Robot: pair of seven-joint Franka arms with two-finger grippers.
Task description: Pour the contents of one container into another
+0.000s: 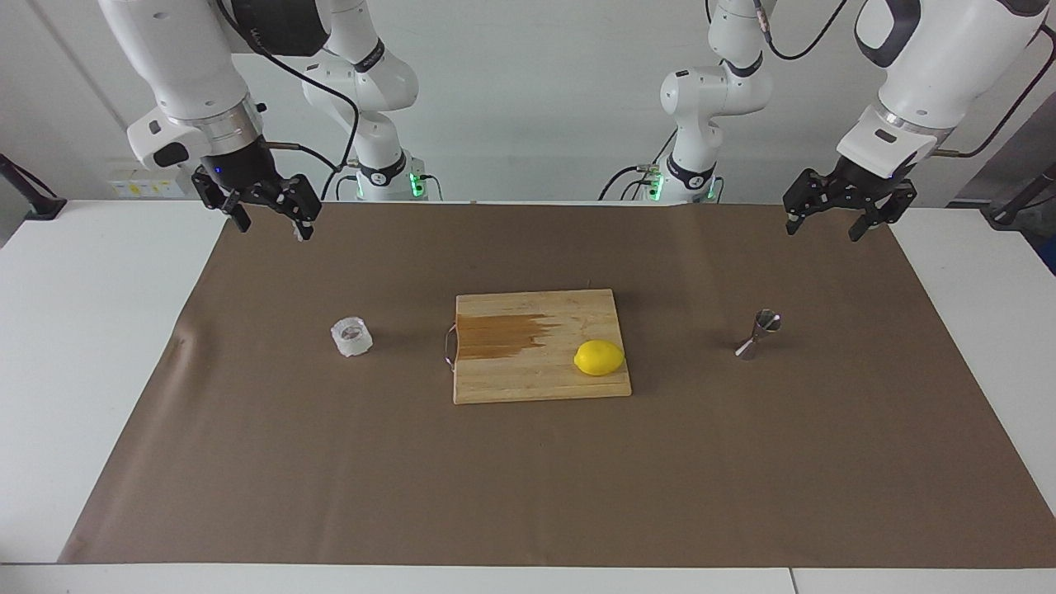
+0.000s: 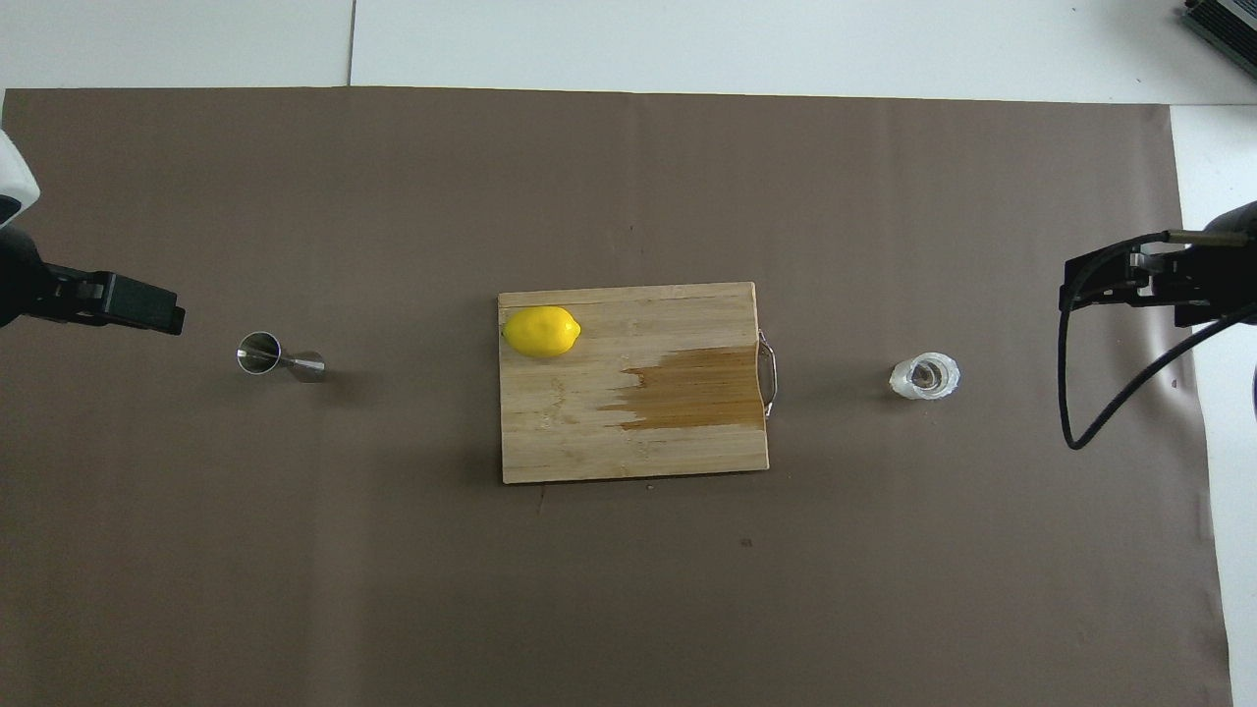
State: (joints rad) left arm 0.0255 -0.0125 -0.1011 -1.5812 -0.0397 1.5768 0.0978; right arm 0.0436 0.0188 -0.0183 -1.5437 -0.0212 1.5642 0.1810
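Both arms wait raised at the two side ends of the brown mat, nothing in either. The right gripper (image 1: pixel 268 214) hangs with its fingers spread over the middle of the mat's side at the right arm's end; the left gripper (image 1: pixel 835 214) hangs likewise released over the middle of the side at the left arm's end.

The plastic cup (image 1: pixel 352 336) stands upright on the mat toward the right arm's end, well apart from the cutting board (image 1: pixel 536 375). The steel jigger (image 1: pixel 760 334) stands on the mat toward the left arm's end, also well clear of the board. A lemon (image 1: pixel 599 357) lies on the board beside a dark wet-looking patch.

Risks, as judged: the cup's thin, crinkly wall may buckle under a firm pinch and spill its contents before the pour. The jigger is narrow-waisted with a small mouth; a nudge could topple it, and a stream poured from too high or off-centre would miss it.

No brand, label or legible writing is visible on the cup, jigger, board or mat
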